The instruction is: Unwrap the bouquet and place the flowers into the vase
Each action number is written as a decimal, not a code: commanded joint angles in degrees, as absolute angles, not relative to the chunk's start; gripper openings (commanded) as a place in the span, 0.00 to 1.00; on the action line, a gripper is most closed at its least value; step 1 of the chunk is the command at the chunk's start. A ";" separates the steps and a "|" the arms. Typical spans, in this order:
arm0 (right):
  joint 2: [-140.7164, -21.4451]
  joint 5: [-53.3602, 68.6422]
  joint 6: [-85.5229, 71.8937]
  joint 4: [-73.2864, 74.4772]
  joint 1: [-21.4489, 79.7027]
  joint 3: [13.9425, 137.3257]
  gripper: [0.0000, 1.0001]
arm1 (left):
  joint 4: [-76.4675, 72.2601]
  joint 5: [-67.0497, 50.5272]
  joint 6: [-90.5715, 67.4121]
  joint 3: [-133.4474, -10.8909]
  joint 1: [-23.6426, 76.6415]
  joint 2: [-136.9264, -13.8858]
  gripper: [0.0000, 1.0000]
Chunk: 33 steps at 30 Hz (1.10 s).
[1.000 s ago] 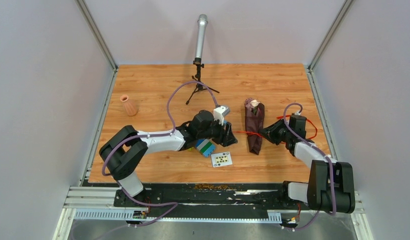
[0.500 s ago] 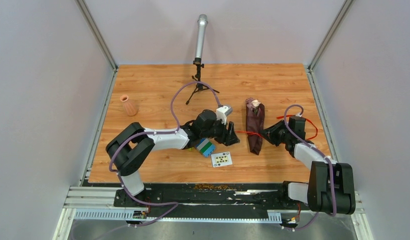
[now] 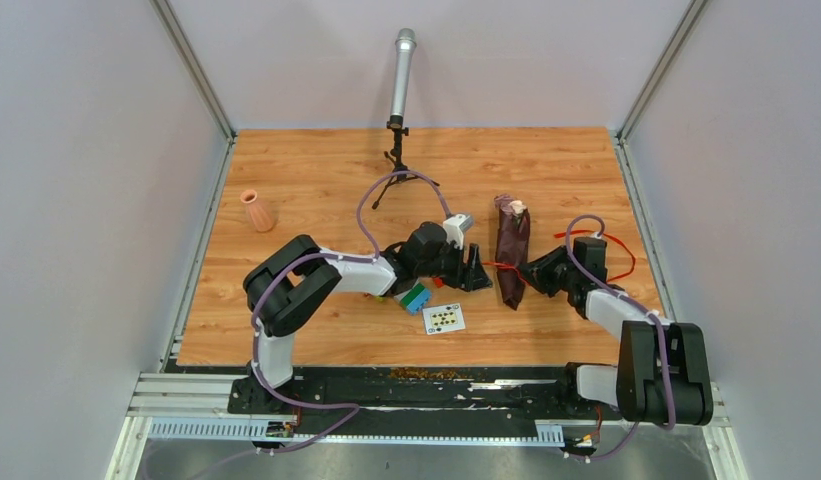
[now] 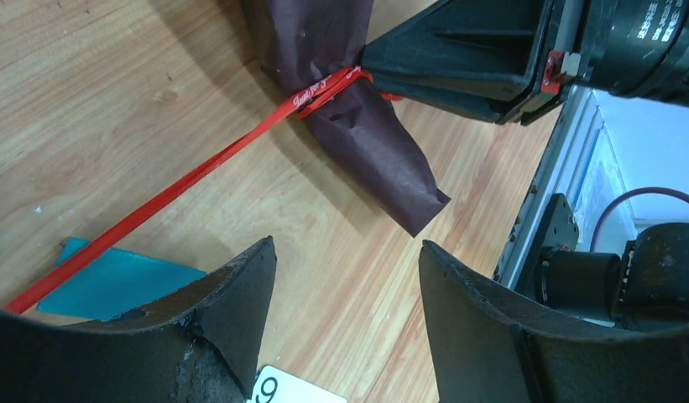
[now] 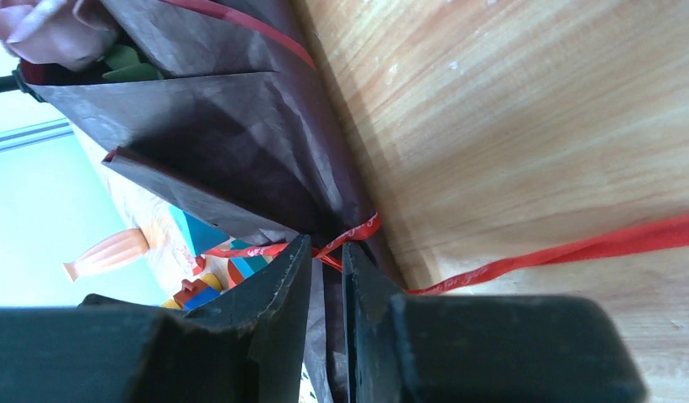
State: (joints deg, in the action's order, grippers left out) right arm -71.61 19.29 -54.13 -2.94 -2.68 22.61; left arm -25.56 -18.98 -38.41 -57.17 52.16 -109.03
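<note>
Ribbon [image 4: 206,170] should enter the released left pincer [image 4: 345,252] squarely while the right pincer [image 5: 326,245] clenches the bouquet [image 5: 223,143] steady.

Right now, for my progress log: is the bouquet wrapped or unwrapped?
Wrapped: the bouquet lies as a closed bundle, red ribbon tied around its narrow part.

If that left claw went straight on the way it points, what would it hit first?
Probably the bouquet, at its tied lower end, just ahead of the left gripper; depth is hard to judge.
</note>
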 commanded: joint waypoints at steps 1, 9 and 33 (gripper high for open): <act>-72.77 17.76 -56.51 -6.63 -2.03 21.54 0.22 | -28.44 -18.65 -40.72 -61.11 53.15 -110.75 0.72; -75.53 18.03 -57.90 -9.32 -1.23 20.96 0.22 | -30.58 -18.91 -43.81 -63.37 53.97 -115.02 0.75; -74.36 16.11 -58.14 -8.67 -0.24 20.91 0.16 | -31.91 -17.10 -52.62 -66.17 54.41 -122.43 0.75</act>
State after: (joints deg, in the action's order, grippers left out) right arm -75.02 17.96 -58.24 -8.47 -0.54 20.99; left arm -31.66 -17.89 -51.59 -64.64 53.91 -120.60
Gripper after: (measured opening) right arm 0.165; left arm 0.768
